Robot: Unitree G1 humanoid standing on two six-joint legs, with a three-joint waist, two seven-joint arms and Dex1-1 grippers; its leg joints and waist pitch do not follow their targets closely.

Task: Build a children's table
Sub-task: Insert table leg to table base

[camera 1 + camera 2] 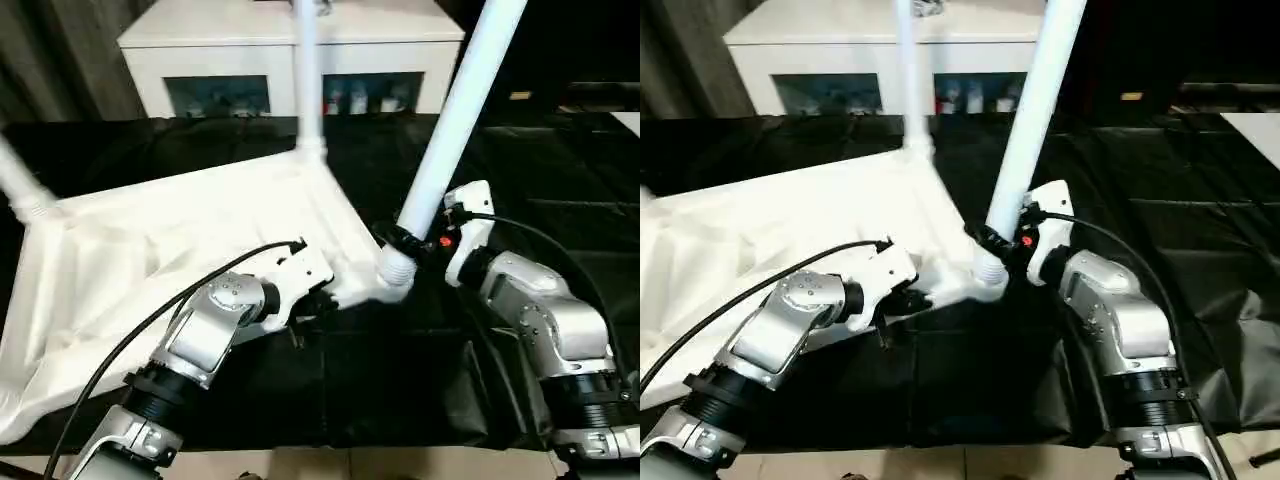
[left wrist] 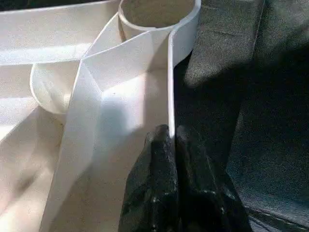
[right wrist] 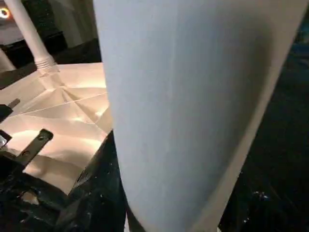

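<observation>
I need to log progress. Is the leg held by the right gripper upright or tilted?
Tilted: the leg leans rightward from the corner socket.

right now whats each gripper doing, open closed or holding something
left gripper: jaws closed on the tabletop's edge wall, near a corner socket.
right gripper: jaws closed around the tilted leg, just above its socket end.

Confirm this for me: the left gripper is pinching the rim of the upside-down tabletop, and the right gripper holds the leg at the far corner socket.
One thing is off. The right gripper holds the tilted leg at the near corner socket, not the far one; the left eye view shows it. The far corner's leg stands untouched. The left gripper is indeed shut on the tabletop rim.
</observation>
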